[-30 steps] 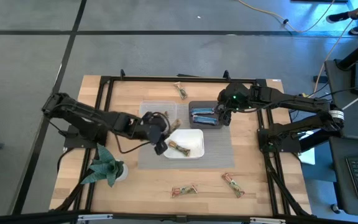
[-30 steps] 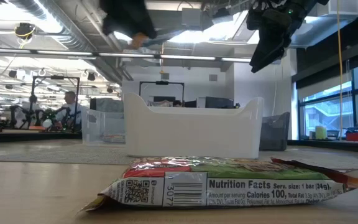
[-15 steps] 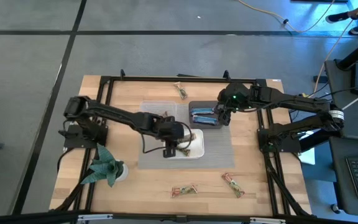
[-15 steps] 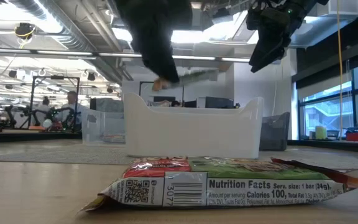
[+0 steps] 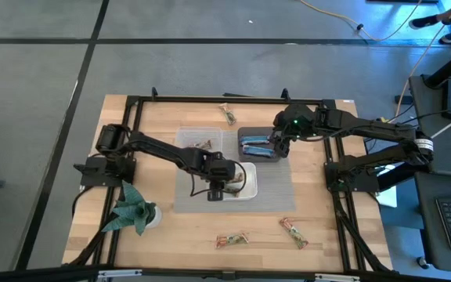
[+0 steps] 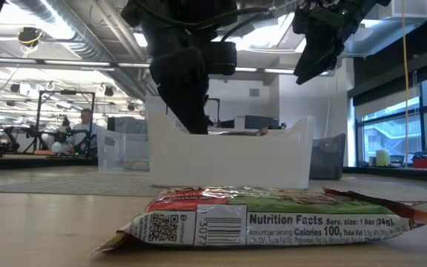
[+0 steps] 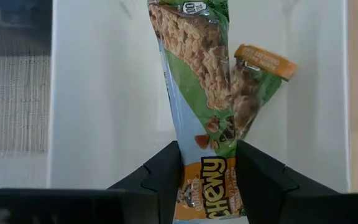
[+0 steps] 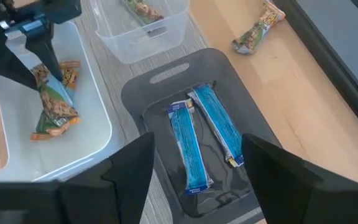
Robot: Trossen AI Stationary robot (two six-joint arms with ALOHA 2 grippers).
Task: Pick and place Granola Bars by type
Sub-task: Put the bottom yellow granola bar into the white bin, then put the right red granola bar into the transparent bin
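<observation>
On your wooden surface (image 5: 163, 227) you have a white tub (image 5: 250, 182), a clear tub (image 5: 190, 135) and a dark tray (image 5: 249, 133), all on a grey mat (image 5: 276, 192). A green paper plant (image 5: 131, 210) stands at the surface's front left corner.

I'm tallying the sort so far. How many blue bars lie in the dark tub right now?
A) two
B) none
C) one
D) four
A: the right wrist view shows two blue bars lying side by side in the dark tub, while the right tool hovers above them.
</observation>
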